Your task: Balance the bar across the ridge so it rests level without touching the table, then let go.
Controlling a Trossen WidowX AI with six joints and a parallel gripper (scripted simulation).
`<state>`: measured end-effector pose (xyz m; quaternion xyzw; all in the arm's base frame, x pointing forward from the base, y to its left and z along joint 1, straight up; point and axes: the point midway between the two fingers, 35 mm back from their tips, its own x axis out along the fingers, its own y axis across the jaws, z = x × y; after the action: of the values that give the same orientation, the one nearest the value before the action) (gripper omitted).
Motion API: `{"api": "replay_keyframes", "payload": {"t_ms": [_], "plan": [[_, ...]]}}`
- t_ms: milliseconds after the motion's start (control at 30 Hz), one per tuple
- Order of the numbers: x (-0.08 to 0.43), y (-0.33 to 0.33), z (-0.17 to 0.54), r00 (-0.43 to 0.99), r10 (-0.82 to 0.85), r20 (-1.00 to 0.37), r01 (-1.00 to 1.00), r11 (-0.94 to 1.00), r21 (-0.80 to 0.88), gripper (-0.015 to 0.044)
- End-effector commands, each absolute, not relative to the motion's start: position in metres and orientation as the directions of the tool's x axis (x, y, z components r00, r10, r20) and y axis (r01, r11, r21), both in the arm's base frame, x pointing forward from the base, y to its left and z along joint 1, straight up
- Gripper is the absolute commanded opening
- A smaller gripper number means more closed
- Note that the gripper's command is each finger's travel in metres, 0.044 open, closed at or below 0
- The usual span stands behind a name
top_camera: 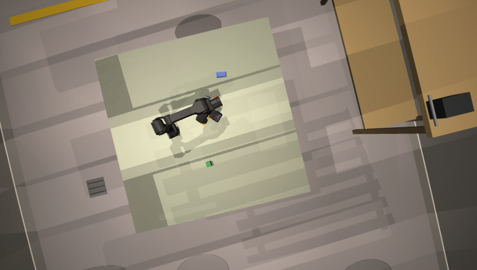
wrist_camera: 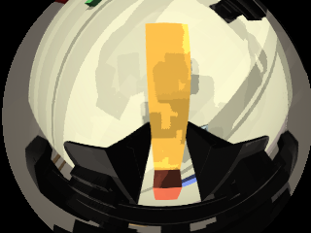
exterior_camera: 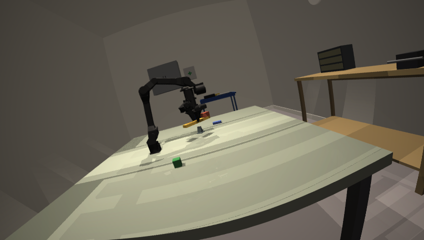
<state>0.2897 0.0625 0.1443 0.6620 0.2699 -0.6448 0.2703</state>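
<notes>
With the tool (exterior_camera: 197, 119) (wrist_camera: 167, 126) gripping the orange bar (top_camera: 202, 124) (exterior_camera: 190, 123) (wrist_camera: 168, 73), its red-block end is best centred nearer the ridge (exterior_camera: 199, 129), lowered level, and released only once balanced.

In the exterior view, a cube (top_camera: 208, 163) (exterior_camera: 177, 162) (wrist_camera: 92, 2) lies before the ridge (exterior_camera: 199, 129), a brick (top_camera: 221, 74) (exterior_camera: 217, 122) (wrist_camera: 190, 181) behind it to the right, all on the surface (top_camera: 234, 43) (exterior_camera: 267, 166) (wrist_camera: 73, 121); a block (top_camera: 215, 97) (exterior_camera: 205, 114) (wrist_camera: 167, 193) is at the raised bar's (top_camera: 202, 124) (exterior_camera: 190, 123) (wrist_camera: 167, 73) far end.
</notes>
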Motion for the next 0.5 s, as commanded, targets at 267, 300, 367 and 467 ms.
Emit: {"api": "replay_keyframes", "payload": {"t_ms": [267, 300, 367, 467], "plan": [[0.283, 0.109, 0.147, 0.029, 0.011, -1.000, 0.792, -0.611, 0.016, 0.0000], [0.282, 0.112, 0.147, 0.029, 0.011, -1.000, 0.798, -0.602, 0.016, 0.0000], [0.281, 0.120, 0.147, 0.028, 0.012, -1.000, 0.811, -0.584, 0.016, 0.0000], [0.278, 0.130, 0.147, 0.028, 0.013, -1.000, 0.831, -0.557, 0.016, 0.0000]]}}
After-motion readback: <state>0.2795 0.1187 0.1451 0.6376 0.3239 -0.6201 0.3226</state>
